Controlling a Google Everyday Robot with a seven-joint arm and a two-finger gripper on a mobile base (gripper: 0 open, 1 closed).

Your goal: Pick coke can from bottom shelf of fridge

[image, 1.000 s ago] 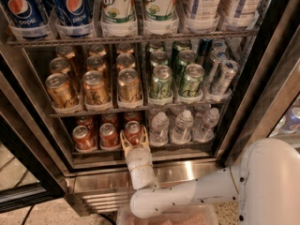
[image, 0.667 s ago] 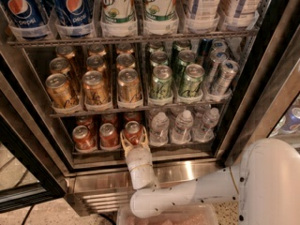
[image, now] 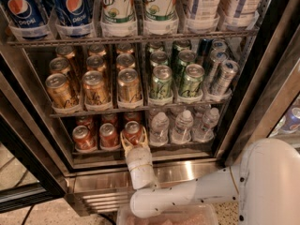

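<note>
The fridge stands open with its steel frame and base grille. On the bottom shelf three red coke cans stand at the front of the left lanes. The left one and the middle one stand free. My gripper reaches in from below on a white arm. Its cream fingers sit against both sides of the right coke can, closed on it. The can still stands upright in its lane. More red cans stand behind in the dark.
Small clear water bottles fill the right half of the bottom shelf, right beside my gripper. The rack above holds gold cans and green cans. Pepsi and 7UP bottles stand on top. My white arm base is at the lower right.
</note>
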